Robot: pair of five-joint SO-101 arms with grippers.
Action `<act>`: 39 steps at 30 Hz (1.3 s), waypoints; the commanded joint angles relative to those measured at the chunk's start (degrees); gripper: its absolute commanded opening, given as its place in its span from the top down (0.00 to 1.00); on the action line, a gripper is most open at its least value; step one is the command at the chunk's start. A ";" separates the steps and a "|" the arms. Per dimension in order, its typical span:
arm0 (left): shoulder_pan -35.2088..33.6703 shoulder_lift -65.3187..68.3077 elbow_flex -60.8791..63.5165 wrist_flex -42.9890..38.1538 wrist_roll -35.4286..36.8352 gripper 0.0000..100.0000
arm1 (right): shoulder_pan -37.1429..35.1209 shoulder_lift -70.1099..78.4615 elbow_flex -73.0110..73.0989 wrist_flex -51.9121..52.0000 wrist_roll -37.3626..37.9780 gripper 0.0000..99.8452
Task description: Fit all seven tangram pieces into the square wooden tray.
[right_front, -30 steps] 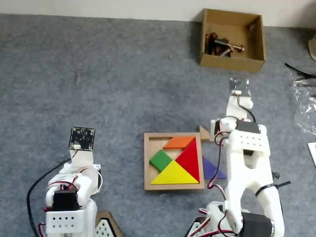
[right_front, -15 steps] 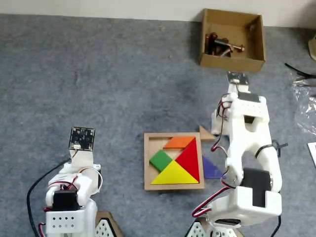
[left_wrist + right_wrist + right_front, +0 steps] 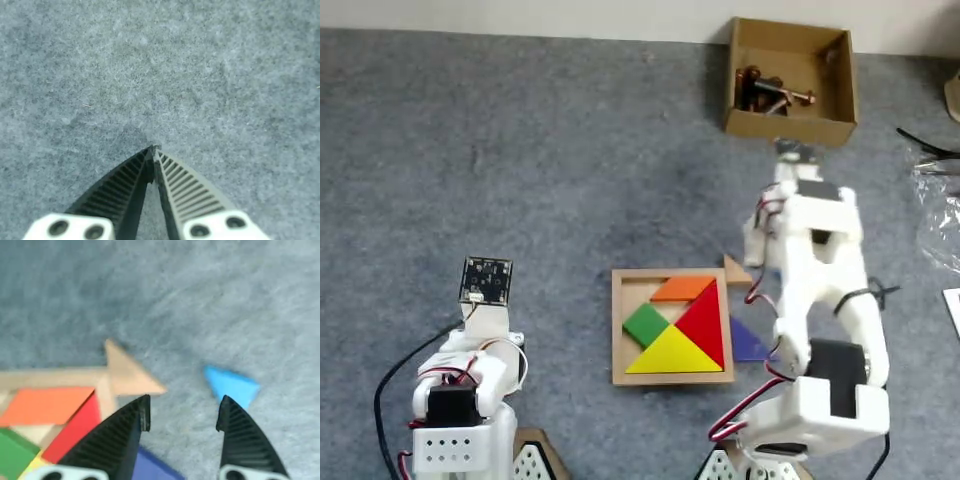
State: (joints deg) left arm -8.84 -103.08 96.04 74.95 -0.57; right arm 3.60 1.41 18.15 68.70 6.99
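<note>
The right gripper [image 3: 185, 407] hangs open over the carpet between the tan triangle [image 3: 127, 374] and the light-blue triangle [image 3: 231, 384], just right of the wooden tray [image 3: 618, 330]. The left gripper [image 3: 152, 150] is closed and empty.

grey carpet [image 3: 520, 150] | wooden tray [image 3: 617, 325] | cardboard box [image 3: 785, 127] | tan triangle [image 3: 732, 268] | blue triangle [image 3: 231, 383] | purple piece [image 3: 747, 343]

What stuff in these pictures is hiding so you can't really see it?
- High view: the right arm covers part of the purple piece and a corner of the tan triangle.
- Right wrist view: the tray is blurred and cut off by the picture's edge.
- High view: the things inside the cardboard box are too small to name.
</note>
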 commanded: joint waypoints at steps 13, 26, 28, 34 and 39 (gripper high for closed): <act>-0.57 0.13 1.19 0.26 0.26 0.99 | 4.79 2.95 -7.08 -3.74 1.93 0.79; -0.57 0.13 1.19 0.26 0.26 0.99 | 6.37 13.14 -7.34 -1.19 15.30 0.79; -0.57 0.13 1.19 0.26 0.26 0.99 | 7.25 13.14 -7.25 -1.10 16.35 0.79; -0.57 0.13 1.19 0.26 0.26 0.99 | 9.98 13.05 -7.34 -1.10 16.79 0.79; -0.57 0.13 1.19 0.26 0.26 0.99 | 10.24 13.05 -7.34 -1.10 16.79 0.79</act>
State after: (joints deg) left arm -8.84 -103.08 96.04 74.95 -0.57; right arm 13.01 15.47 13.58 67.03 22.99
